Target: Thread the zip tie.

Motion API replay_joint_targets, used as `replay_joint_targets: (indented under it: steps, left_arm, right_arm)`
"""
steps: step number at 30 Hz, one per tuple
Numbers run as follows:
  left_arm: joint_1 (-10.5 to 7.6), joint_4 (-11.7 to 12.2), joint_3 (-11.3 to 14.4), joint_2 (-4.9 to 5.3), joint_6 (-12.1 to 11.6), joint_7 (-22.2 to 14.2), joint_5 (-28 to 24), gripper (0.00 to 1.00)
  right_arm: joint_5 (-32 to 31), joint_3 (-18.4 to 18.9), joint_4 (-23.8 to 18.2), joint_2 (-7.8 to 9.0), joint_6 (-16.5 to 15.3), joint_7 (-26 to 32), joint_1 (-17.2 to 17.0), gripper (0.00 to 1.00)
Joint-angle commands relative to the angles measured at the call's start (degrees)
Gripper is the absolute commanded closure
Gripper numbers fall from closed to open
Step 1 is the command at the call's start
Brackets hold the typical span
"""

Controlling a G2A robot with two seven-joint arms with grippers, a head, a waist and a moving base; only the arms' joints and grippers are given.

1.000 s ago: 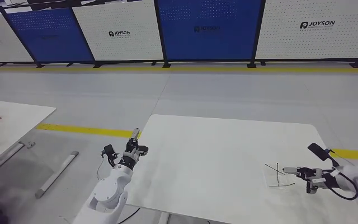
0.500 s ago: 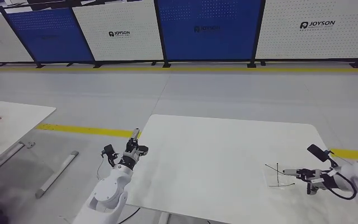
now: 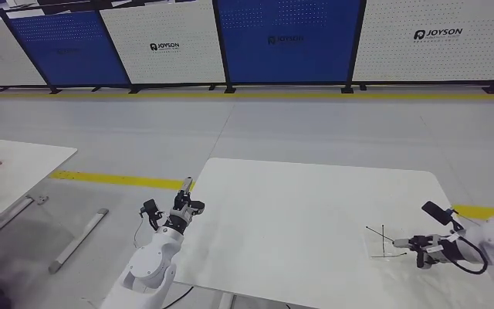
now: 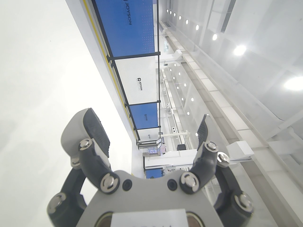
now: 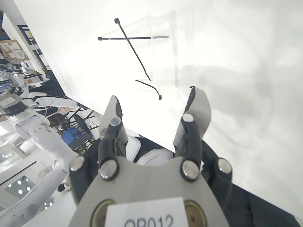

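Observation:
Three black zip ties lie in a shallow clear tray [image 5: 175, 48] near the table's right edge. Two of them cross each other [image 5: 127, 38] [image 3: 382, 231]. The third, a curved zip tie [image 5: 149, 87] [image 3: 388, 254], lies nearer, its head just ahead of and between my right gripper's [image 5: 153, 95] [image 3: 400, 242] fingertips. That gripper is open, low over the tray, and holds nothing. My left gripper [image 4: 149, 119] [image 3: 186, 184] is open and empty at the table's left edge, far from the ties.
The white table [image 3: 309, 224] is bare between the two arms. Its front edge runs well away from the tray. Another white table [image 3: 31, 162] stands off to the left across the floor.
My right gripper has shifted slightly toward the table's front edge, over the tray. The left arm and the zip ties have not moved.

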Motion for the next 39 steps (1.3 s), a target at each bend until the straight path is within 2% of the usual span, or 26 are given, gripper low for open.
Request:
replay_joint_targets:
  steps: [1,6,10,17,24,25,28,30,31,39]
  left_arm:
    - [0.0,0.0,0.0,0.0,0.0,0.0,0.0,0.0]
    - [0.0,0.0,0.0,0.0,0.0,0.0,0.0,0.0]
    - [0.0,0.0,0.0,0.0,0.0,0.0,0.0,0.0]
    - [0.0,0.0,0.0,0.0,0.0,0.0,0.0,0.0]
    - [0.0,0.0,0.0,0.0,0.0,0.0,0.0,0.0]
    - [0.0,0.0,0.0,0.0,0.0,0.0,0.0,0.0]
    - [0.0,0.0,0.0,0.0,0.0,0.0,0.0,0.0]
    - [0.0,0.0,0.0,0.0,0.0,0.0,0.0,0.0]
    - [0.0,0.0,0.0,0.0,0.0,0.0,0.0,0.0]
    - [0.0,0.0,0.0,0.0,0.0,0.0,0.0,0.0]
  right_arm:
    - [-0.2,-0.4,0.26,-0.13,0.21,0.09,0.38,0.57]
    - [-0.75,-1.21,0.75,-0.38,0.35,0.27,0.98,0.56]
    - [-1.44,-2.06,1.12,-0.61,0.76,0.59,1.48,0.6]
    - [-1.88,-2.9,1.88,-0.92,0.6,0.86,2.28,0.73]
    - [-2.83,-3.49,1.94,-1.07,0.67,1.2,2.72,0.82]
    - [-2.91,-3.56,1.95,-1.09,0.67,1.22,2.77,0.86]
    - [-3.17,-3.78,2.05,-1.17,0.65,1.35,2.94,0.87]
    - [-3.43,-3.91,2.1,-1.2,0.66,1.39,3.06,0.92]
    - [-3.5,-3.94,2.11,-1.22,0.67,1.37,3.1,1.0]
    - [-3.52,-3.03,1.19,-0.99,1.0,0.77,2.49,1.0]
